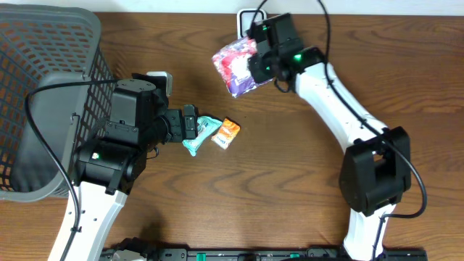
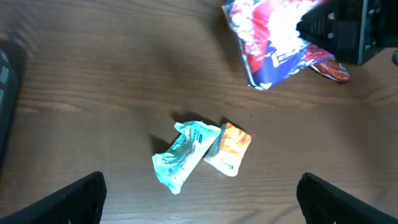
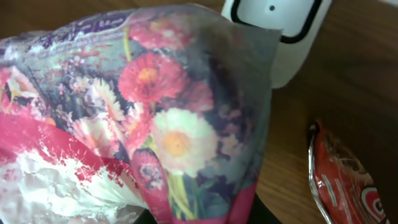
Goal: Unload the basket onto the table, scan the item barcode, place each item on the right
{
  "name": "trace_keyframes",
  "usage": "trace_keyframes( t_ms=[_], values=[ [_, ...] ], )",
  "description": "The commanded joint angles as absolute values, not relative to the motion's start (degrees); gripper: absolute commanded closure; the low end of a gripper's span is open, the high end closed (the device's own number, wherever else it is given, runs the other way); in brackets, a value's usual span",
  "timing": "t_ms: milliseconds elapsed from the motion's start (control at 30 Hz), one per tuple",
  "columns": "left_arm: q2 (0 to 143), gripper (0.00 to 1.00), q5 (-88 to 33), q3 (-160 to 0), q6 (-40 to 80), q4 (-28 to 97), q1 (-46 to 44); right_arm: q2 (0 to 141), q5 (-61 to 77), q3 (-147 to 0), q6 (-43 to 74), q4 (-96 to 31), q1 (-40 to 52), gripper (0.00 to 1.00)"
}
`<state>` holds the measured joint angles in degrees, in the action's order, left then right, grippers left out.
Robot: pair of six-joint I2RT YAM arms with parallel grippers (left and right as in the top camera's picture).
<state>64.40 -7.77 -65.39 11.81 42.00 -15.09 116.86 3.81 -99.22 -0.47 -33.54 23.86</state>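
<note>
Floral packet [image 1: 233, 64]: pink, white and purple flower print, lettering too blurred to read; held in the air over the far side of the desk [image 1: 290, 181], just near of the white scanner [image 1: 249, 20], the right pincer [image 1: 257, 67] gripping its right edge. Left pincer [image 1: 190, 123]: gaping wide, hovering beside the teal packet [image 1: 203, 136] and the orange packet [image 1: 228, 134]

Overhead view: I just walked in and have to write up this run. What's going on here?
The right gripper grips a flowered packet and holds it beside the white scanner at the far edge of the table. The left gripper hangs open above a teal packet and an orange packet lying together. A dark basket sits at the left.
</note>
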Motion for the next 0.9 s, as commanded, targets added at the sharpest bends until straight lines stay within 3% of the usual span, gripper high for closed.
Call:
trace_keyframes(
  t_ms=[0,167,500,867],
  values=[
    [64.34,0.02,-8.10,-65.87,11.49,42.02,-14.85,116.66,-4.82,-99.53,1.61,-31.68,24.88,0.99],
    [64.34,0.02,-8.10,-65.87,11.49,42.02,-14.85,116.77,-6.98,-99.53,11.88,-27.55,24.38,0.99],
    [64.34,0.02,-8.10,-65.87,11.49,42.02,-14.85,119.11,0.58,-99.55,35.48,-2.11,20.10,0.99],
    [64.34,0.02,-8.10,-65.87,11.49,42.02,-14.85,127.55,2.11,-99.66,41.95,4.05,17.19,0.99]
  ],
)
